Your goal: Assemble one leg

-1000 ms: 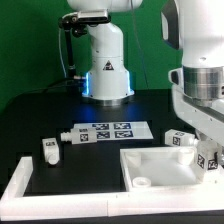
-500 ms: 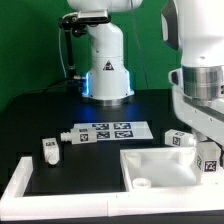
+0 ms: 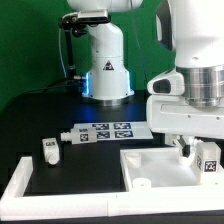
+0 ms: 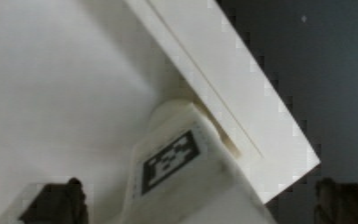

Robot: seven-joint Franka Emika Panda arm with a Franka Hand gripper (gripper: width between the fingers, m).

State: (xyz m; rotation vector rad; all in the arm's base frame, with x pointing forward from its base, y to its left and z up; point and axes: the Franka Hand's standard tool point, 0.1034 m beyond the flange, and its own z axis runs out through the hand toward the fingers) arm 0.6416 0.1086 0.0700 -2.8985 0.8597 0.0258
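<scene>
In the wrist view a stubby white leg [image 4: 179, 160] with a black-and-white tag stands against the raised rim of the large white panel [image 4: 60, 90]. My gripper [image 4: 202, 205] is open. Its dark fingertips [image 4: 60, 205] sit far apart on either side of this leg and do not touch it. In the exterior view my gripper [image 3: 186, 147] hangs at the panel's [image 3: 160, 163] near right corner, and that leg is in plain view. Another leg [image 3: 209, 160] lies behind the panel, mostly hidden by the gripper.
Two more legs lie at the exterior view's left, one [image 3: 50, 150] near the white front rail [image 3: 20, 185] and one [image 3: 67, 135] beside the marker board [image 3: 106, 130]. The robot base [image 3: 105, 60] stands behind.
The arm has moved toward the exterior view's left at the panel's near right corner. It now covers most of the leg that showed behind the panel before.
</scene>
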